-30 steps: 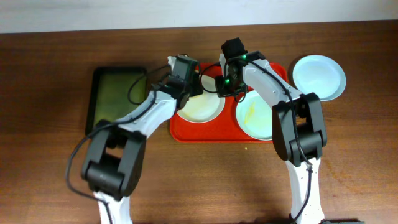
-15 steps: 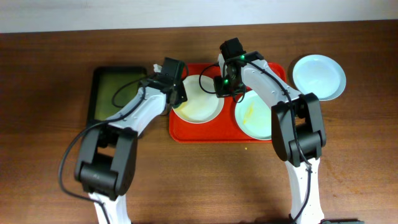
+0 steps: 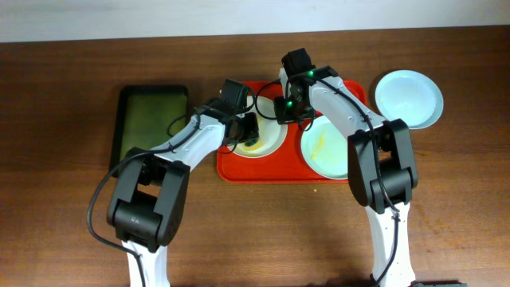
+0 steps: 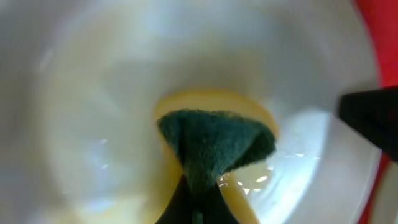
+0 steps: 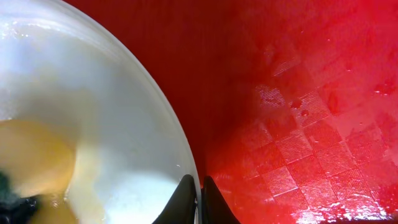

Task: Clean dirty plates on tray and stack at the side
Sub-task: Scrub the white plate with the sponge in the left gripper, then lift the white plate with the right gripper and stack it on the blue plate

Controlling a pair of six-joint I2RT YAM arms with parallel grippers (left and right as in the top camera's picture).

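The white plate (image 3: 271,140) lies in the left half of the red tray (image 3: 279,171), near the middle of the overhead frame. The left gripper (image 3: 248,132) is over the plate's centre, jaws clenched on a folded green and yellow sponge (image 4: 214,144). The sponge's yellow side presses on the plate's floor.

The right gripper (image 5: 199,198) is at the plate's upper right rim. Its two dark fingertips are pinched on the rim's edge, low in the right wrist view. Wet, glossy tray floor fills the right side of that frame.

A pale blue-green plate (image 3: 325,150) with a faint yellow streak lies in the right half of the tray, just beside the white one. Another pale blue-green plate (image 3: 409,98) rests on the wooden table (image 3: 64,199), off the tray's upper right corner. A dark green tray (image 3: 151,119) lies at the left of the overhead frame, near the red one but apart from it.
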